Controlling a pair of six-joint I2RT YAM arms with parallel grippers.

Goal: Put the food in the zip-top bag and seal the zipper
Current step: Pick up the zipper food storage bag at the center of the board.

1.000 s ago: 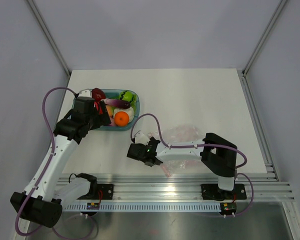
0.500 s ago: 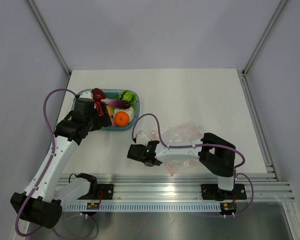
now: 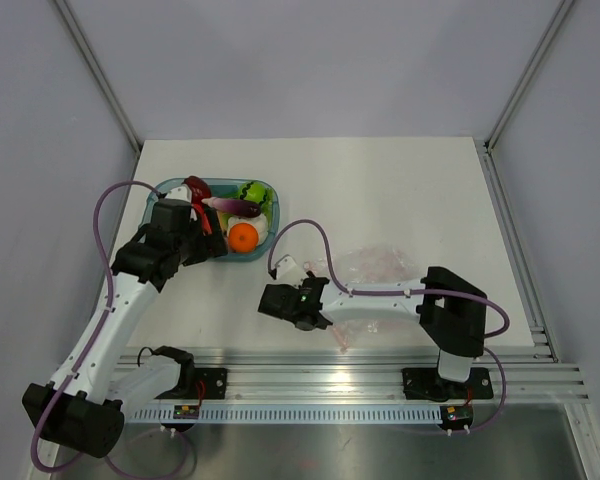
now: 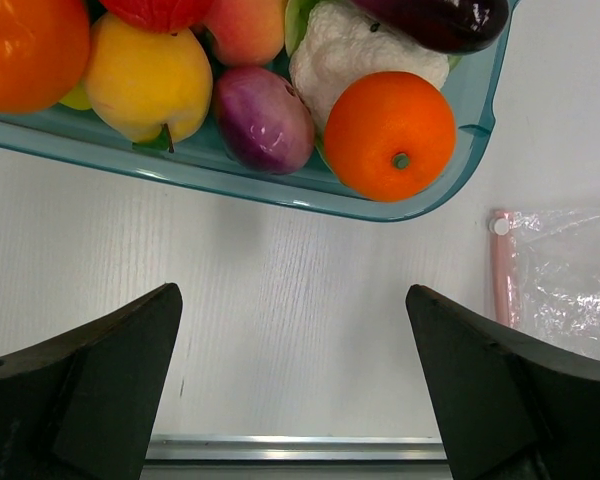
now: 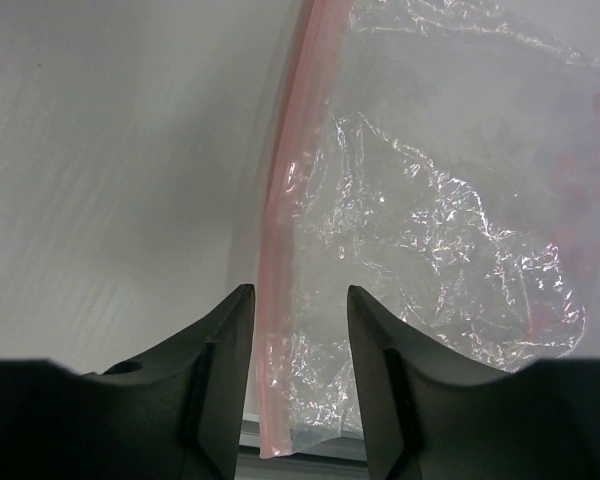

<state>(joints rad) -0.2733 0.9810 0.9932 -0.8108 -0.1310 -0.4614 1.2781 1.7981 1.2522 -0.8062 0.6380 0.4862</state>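
The food lies in a teal tray: an orange, white cauliflower, a purple piece, a yellow piece and others. My left gripper is open and empty over bare table just in front of the tray. The clear zip-top bag lies flat by the table's near edge. Its pink zipper runs between the jaws of my right gripper, which is open above the bag's near corner. The bag looks empty.
The metal rail runs along the table's near edge, just under the bag's corner. The bag's edge also shows at the right in the left wrist view. White table stretches behind the bag.
My right arm has risen a little, over the bag's zipper edge. My left gripper has drawn back slightly from the tray.
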